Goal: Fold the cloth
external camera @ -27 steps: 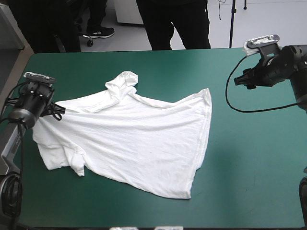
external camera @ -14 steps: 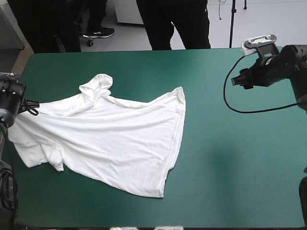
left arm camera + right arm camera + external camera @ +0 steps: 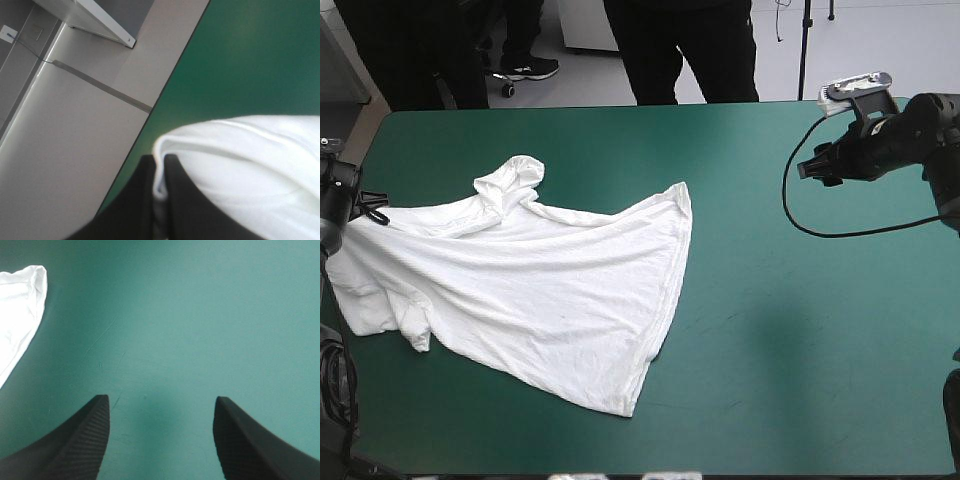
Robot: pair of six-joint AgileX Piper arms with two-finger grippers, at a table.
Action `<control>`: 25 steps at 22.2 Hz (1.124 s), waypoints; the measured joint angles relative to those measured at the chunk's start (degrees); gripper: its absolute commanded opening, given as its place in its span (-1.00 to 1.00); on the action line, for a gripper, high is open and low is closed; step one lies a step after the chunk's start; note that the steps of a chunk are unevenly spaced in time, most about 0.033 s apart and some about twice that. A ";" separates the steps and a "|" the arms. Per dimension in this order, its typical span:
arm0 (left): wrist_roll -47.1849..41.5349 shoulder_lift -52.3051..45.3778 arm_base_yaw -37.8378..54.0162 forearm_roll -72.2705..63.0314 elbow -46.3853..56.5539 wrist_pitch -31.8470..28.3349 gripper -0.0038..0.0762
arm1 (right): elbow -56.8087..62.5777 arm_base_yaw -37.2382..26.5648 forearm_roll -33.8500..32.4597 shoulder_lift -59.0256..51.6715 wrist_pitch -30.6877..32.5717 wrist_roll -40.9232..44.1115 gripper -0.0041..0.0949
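The left gripper [image 3: 372, 207] sits at the left edge of the surface [image 3: 800, 330], about midway between its far and near edges; its black fingers [image 3: 137, 200] are pressed nearly together, clamped on a hemmed edge of the T-shirt [image 3: 520, 290], and in the left wrist view a thin strip of white cloth shows between them, with the teal-green cover and the surface's edge just ahead. From that grip the white fabric fans out in long creases across the left half of the surface; it lies mostly spread but wrinkled, not yet folded. A rumpled hump of cloth stands up at its far side; a short sleeve lies bunched at the near left; one corner points toward the middle of the surface and another reaches toward the near edge. Farther right the teal-green cover shows bare. The right gripper [image 3: 812, 168] hangs above the far right part of the surface, well apart from the shirt; its black fingers stand wide apart, holding nothing, with only the cover between them; in the right wrist view a corner of the T-shirt [image 3: 17, 305] lies well ahead and off to one side.
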 measured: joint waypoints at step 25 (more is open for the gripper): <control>44.29 -17.70 -24.33 -43.36 -6.13 17.83 0.44 | 0.00 0.00 0.28 0.00 0.00 -1.95 0.25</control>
